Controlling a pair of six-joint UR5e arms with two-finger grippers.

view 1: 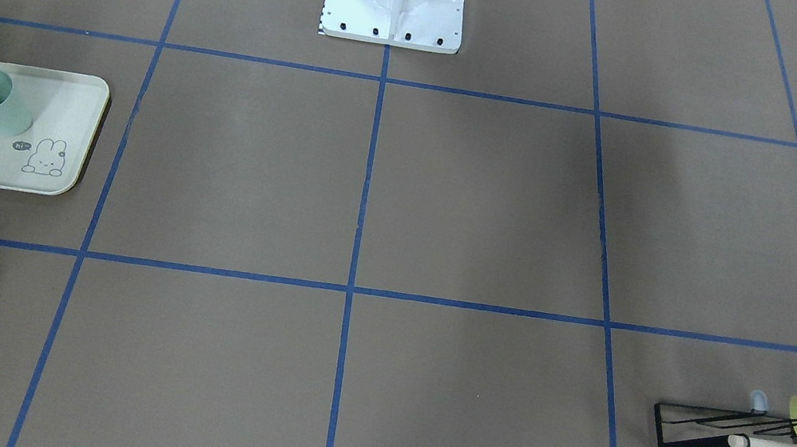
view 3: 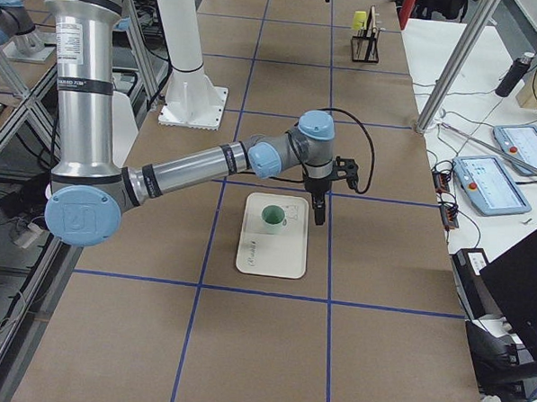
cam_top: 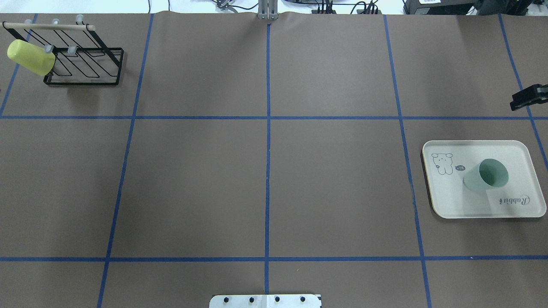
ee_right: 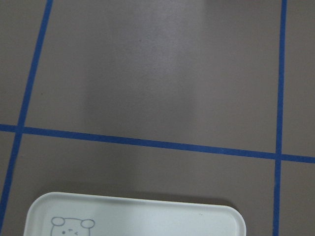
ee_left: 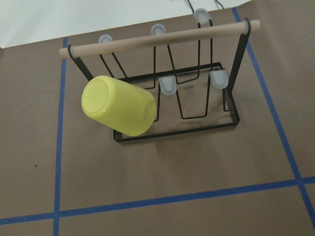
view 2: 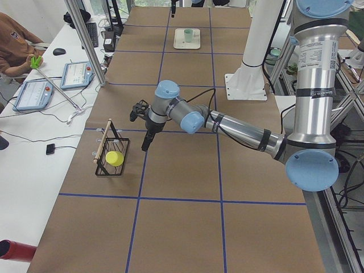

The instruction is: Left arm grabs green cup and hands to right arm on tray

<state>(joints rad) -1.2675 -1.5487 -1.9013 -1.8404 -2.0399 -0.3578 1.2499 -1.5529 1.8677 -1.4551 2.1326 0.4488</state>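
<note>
ok so here's where things sit: the green cup (cam_top: 486, 175) is standing upright, mouth up, on the tray (cam_top: 471, 211), over on the right side of the worktop (cam_top: 192, 179). It's roughly mid-tray, between the little bunny drawing and the "Rabbit" lettering. Nothing of mine is touching it.

My right fingers (view 3: 319, 213) point straight down and hang just past the tray's far edge, over bare worktop, close to the cup but clear of it. Honestly I can't tell if they're spread or pressed together. From the side they read as one dark bar, the overhead view only catches a black bit at the right edge, and my right wrist view shows no fingers at all, just the tray's rim and the bunny's head at the bottom.

My left fingers (view 2: 146, 142) are way over on the left, also pointing down, near the black wire rack (ee_left: 172, 132) but not touching it. These ones are spread wide. The left wrist view looks down on the rack, with its wooden bar (ee_left: 157, 38) across the top and the yellow-green cup (ee_left: 119, 105) hung tilted on one prong, bottom facing out.

Blue tape lines grid the brown worktop.
</note>
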